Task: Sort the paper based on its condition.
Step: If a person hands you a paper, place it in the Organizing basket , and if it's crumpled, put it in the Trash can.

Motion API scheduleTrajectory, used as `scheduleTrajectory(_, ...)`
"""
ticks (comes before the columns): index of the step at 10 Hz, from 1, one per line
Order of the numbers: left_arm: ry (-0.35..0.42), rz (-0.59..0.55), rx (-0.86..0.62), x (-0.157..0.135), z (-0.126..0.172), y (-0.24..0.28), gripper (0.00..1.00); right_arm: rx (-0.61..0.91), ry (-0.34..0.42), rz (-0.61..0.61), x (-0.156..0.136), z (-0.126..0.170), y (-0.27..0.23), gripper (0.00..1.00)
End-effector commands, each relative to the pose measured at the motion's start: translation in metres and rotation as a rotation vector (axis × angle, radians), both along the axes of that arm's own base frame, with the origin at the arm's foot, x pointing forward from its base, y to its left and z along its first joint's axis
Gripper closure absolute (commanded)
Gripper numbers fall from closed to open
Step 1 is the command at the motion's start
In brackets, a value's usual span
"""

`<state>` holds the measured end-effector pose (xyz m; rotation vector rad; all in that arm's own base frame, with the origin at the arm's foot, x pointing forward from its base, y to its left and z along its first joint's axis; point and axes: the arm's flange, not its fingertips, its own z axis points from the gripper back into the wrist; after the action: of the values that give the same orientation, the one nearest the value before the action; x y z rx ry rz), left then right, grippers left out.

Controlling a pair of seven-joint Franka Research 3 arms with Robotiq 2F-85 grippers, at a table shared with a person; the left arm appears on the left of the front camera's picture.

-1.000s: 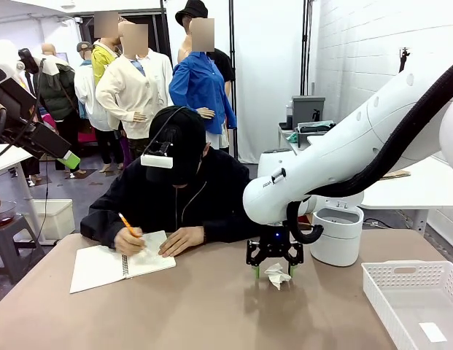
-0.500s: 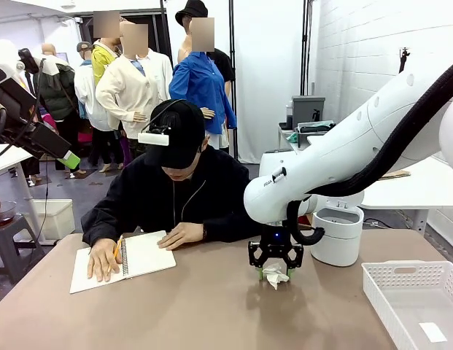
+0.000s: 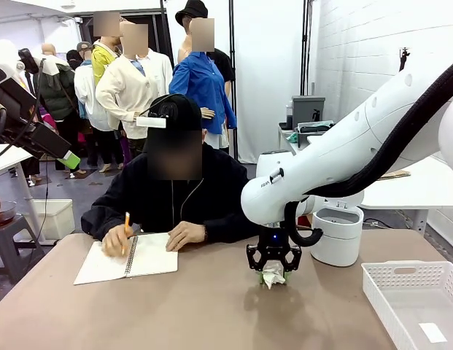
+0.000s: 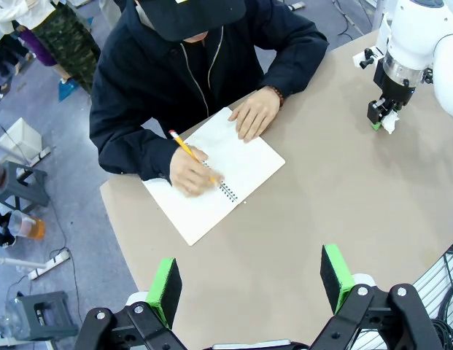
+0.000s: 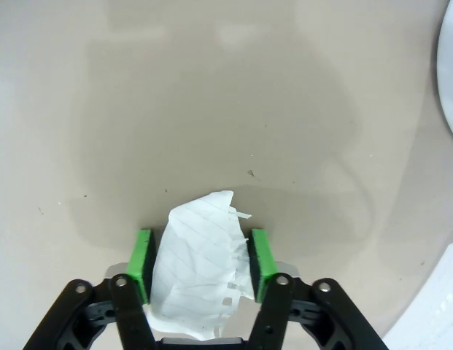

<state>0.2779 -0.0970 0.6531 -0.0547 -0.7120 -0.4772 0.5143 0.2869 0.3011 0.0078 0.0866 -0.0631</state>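
The right hand [image 3: 273, 271] had closed since a second ago. Its green pads [image 5: 143, 262], then spread on either side of the paper [image 3: 273, 276], now pressed against both flanks of it, low over the counter [image 3: 197, 313] near its middle. The paper had not left the surface. The left hand [image 4: 252, 281] hung high above the counter, fingers wide apart, holding nothing. The person's hand [image 3: 115, 242] had shifted on the notebook [image 3: 153, 257], with the pencil [image 3: 126, 222] now upright.
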Motion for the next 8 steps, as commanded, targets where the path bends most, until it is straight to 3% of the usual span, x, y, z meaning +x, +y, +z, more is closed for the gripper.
scheduleTrajectory(1, -0.001, 0.0, 0.0, 0.0, 0.001, 0.0, 0.0, 0.004, 0.008, -0.052, -0.003, 0.001, 0.002, 0.63)
scheduleTrajectory(4, -0.001, 0.0, 0.0, 0.0, 0.001, 0.0, 0.0, -0.003, -0.012, -0.042, -0.01, 0.017, 0.002, 0.63)
scheduleTrajectory(8, -0.001, 0.0, 0.0, 0.0, 0.001, 0.0, 0.0, -0.159, -0.169, -0.022, -0.045, 0.112, -0.033, 0.63)
